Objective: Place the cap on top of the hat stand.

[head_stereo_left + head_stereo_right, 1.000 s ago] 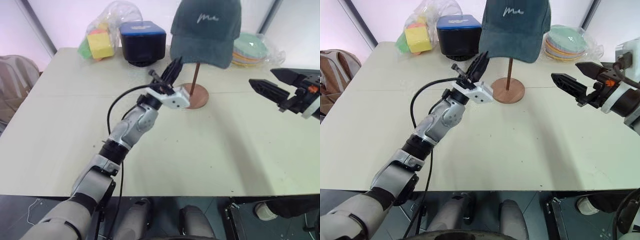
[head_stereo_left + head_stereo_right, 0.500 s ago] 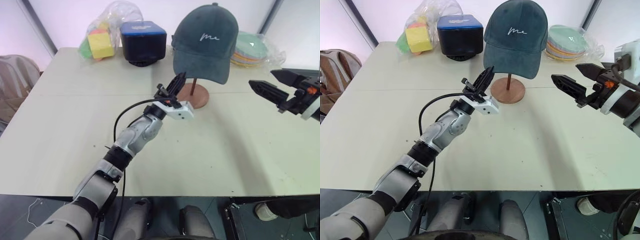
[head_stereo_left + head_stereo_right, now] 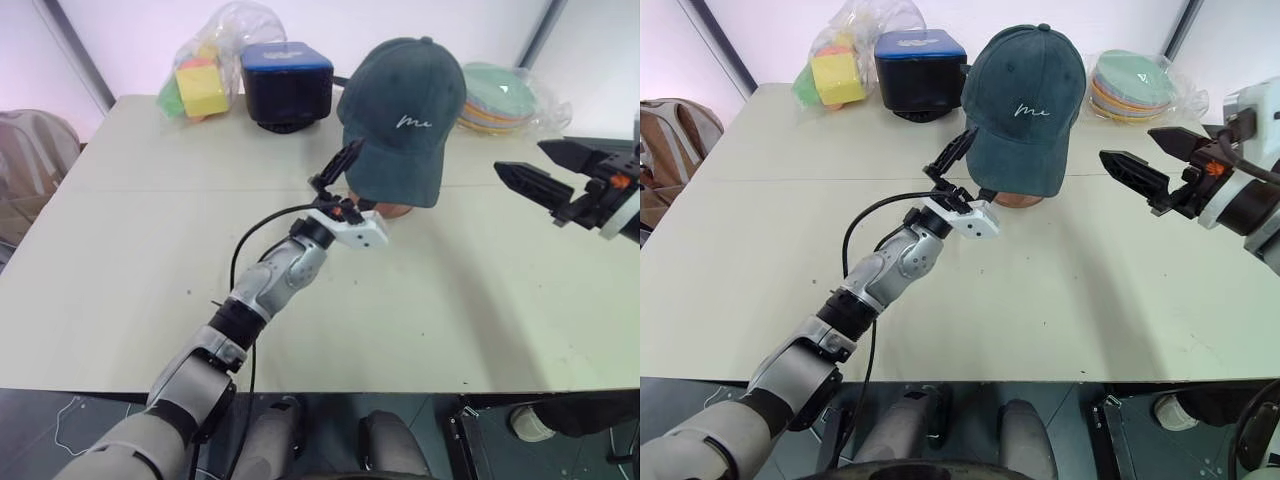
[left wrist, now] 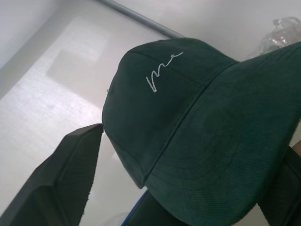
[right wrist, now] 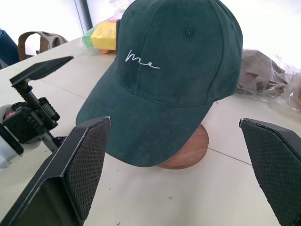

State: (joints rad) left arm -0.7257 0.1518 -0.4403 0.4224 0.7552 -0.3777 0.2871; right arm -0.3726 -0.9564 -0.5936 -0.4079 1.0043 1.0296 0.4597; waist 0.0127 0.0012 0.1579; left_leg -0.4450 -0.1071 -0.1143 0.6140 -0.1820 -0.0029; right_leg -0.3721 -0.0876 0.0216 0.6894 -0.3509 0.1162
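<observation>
- Lower than a second ago, the dark teal-green fabric baseball cap with the white script on its front point(image 3: 405, 120) now sits down over the brown wooden hat stand point(image 3: 395, 209), whose post it hides; a sliver of round base shows under the brim.
- Over that same second the left hand point(image 3: 338, 172) has sunk a little, and its black fingers, pinched together earlier, now stand spread.
- That left hand has hold of nothing: in the left wrist view one finger point(image 4: 61, 174) is just beside the cap's edge with a gap showing.
- From this hand the cap lies forward and slightly to the robot's right, just beyond the fingertips, brim tilted down toward the robot.
- On the far right the right hand point(image 3: 1145, 162) hangs above the pale worktop point(image 3: 450, 300), fingers wide apart and empty, pointing across at the cap from well apart.
- The left hand is much the nearer, so any nudge to square the cap would probably fall to it.
- My reading: the placing looks done, though the cap sits tilted; backing the left hand away without catching the brim is what remains.
- A dark blue box-shaped thing point(image 3: 286, 84) stands behind, apart from the stand.
</observation>
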